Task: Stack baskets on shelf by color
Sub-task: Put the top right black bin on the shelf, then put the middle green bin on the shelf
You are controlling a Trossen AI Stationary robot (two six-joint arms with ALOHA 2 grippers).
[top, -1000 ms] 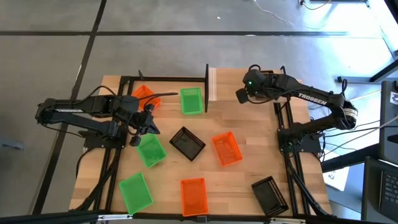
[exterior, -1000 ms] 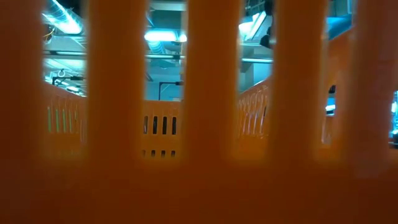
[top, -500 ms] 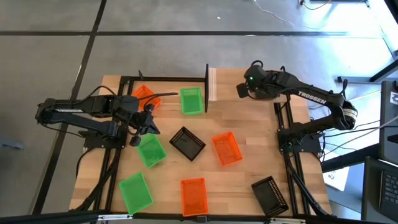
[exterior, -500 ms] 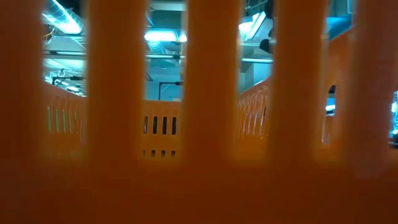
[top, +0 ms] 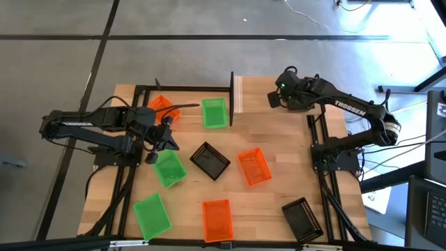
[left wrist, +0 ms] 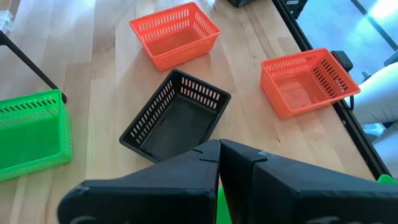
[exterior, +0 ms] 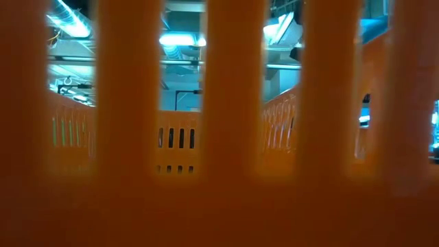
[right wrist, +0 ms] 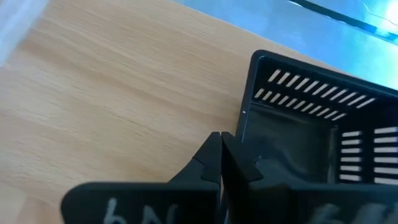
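In the high view three green baskets (top: 214, 113) (top: 168, 169) (top: 152, 215), three orange ones (top: 160, 105) (top: 254, 166) (top: 217, 219) and two black ones (top: 210, 160) (top: 303, 217) lie open side up on the table. The shelf plank (top: 237, 94) stands at the far edge. My left gripper (top: 169, 143) (left wrist: 219, 144) is shut just beyond the middle green basket, facing the black basket (left wrist: 177, 118). My right gripper (top: 273, 100) (right wrist: 220, 138) is shut beside a third black basket (right wrist: 317, 140), which the arm hides from above. My left gripper is above the far edge of the middle green basket, and I cannot tell whether it touches it. My right gripper has its shut fingertips next to the black basket's corner (right wrist: 244, 115), and I cannot tell whether they touch it.
An orange basket wall (exterior: 219, 137) right against the low camera fills that view. Black frame bars (top: 182, 88) run around the far left part of the table. Bare wood (top: 279, 146) lies between the shelf and the right arm's base (top: 334, 157).
My right gripper has moved a little toward the table's right and far edges, away from the shelf plank. Its fingers have stayed shut.
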